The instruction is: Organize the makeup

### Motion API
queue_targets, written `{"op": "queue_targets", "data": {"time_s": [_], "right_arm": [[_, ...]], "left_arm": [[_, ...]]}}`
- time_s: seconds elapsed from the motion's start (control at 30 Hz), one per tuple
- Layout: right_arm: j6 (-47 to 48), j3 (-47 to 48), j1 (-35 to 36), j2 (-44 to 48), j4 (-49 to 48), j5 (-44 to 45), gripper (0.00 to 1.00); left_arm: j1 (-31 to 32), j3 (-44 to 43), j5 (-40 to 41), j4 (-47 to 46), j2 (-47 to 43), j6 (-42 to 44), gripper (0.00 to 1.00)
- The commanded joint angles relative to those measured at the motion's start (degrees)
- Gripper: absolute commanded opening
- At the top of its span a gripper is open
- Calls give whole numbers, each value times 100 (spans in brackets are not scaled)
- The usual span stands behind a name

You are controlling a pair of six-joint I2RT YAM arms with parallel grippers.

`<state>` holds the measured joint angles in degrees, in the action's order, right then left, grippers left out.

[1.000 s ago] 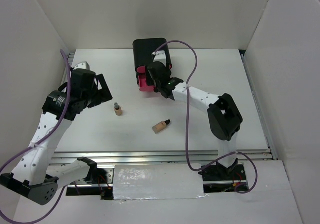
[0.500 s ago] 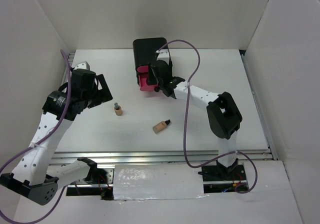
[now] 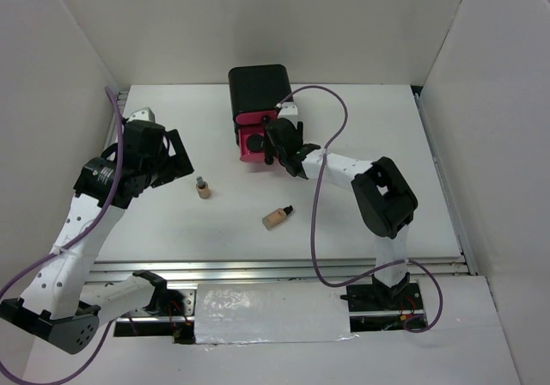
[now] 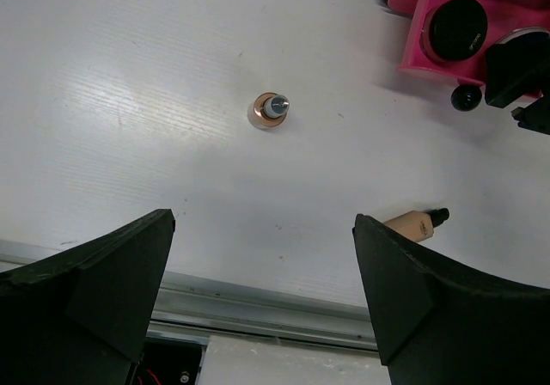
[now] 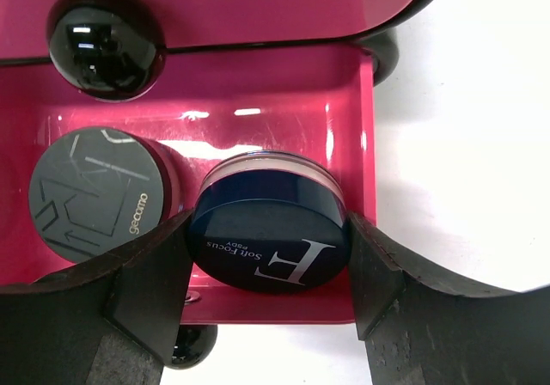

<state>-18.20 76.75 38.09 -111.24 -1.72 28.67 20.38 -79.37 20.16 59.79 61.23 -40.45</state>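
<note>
My right gripper (image 3: 273, 141) is shut on the round dark-blue compact (image 5: 268, 235) and holds it in the open pink drawer (image 5: 258, 127), to the right of the round black-lidded jar (image 5: 93, 192). One beige bottle (image 3: 203, 188) stands upright on the table, and it also shows in the left wrist view (image 4: 269, 110). The other beige bottle (image 3: 277, 217) lies on its side, and it also shows in the left wrist view (image 4: 414, 222). My left gripper (image 3: 176, 153) is open and empty, raised left of the upright bottle. The sachets are out of view.
The black box (image 3: 258, 88) stands at the back centre with its lowest pink drawer (image 3: 252, 144) pulled out. A black drawer knob (image 5: 103, 41) sits above the open drawer. White walls close in the left, back and right. A metal rail (image 4: 284, 303) runs along the near edge.
My right gripper has shifted a little toward the right side of the open drawer with the compact in it. The left arm and both bottles have not moved.
</note>
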Motion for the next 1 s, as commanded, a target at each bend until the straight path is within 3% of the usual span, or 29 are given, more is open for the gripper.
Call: {"op": "queue_targets", "data": {"time_s": [0.0, 0.03, 0.17, 0.23, 0.43, 0.6, 0.7, 0.73, 0.77, 0.8, 0.83, 0.87, 0.97], "right_arm": [[-114, -11, -12, 313, -180, 78, 50], [-114, -11, -12, 322, -180, 78, 53], [-105, 208, -12, 270, 30, 86, 89], [-114, 314, -12, 339, 66, 87, 96], [-315, 612, -29, 813, 346, 174, 100], [-1816, 352, -301, 1446, 1172, -184, 100], [-3125, -369, -547, 1772, 1595, -703, 91], [-3433, -606, -600, 1903, 1674, -957, 77], [-3950, -1148, -653, 1974, 1605, -1125, 71], [-4181, -1449, -749, 2062, 1474, -1274, 34], [-4401, -1774, -793, 2271, 1316, -1450, 13], [-4829, -2378, -829, 2360, 957, -1556, 4], [-5044, -3111, -1022, 2467, -79, -2222, 0]], "left_arm": [[-25, -8, -39, -125, -112, 116, 99], [-25, -8, -47, -125, -112, 116, 99], [-25, 18, -91, -143, -120, 133, 100], [-25, 36, -109, -169, -129, 133, 100], [-25, 115, -179, -222, -138, 125, 99], [-25, 220, -188, -292, -173, 90, 99], [-25, 291, -179, -336, -208, 55, 99], [-34, 300, -171, -336, -199, 46, 99], [-26, 317, -171, -345, -199, 46, 99], [-25, 317, -179, -354, -208, 37, 99], [-25, 326, -171, -345, -199, 37, 100], [-25, 317, -171, -336, -191, 28, 99], [-25, 309, -162, -345, -191, 19, 100]]}}
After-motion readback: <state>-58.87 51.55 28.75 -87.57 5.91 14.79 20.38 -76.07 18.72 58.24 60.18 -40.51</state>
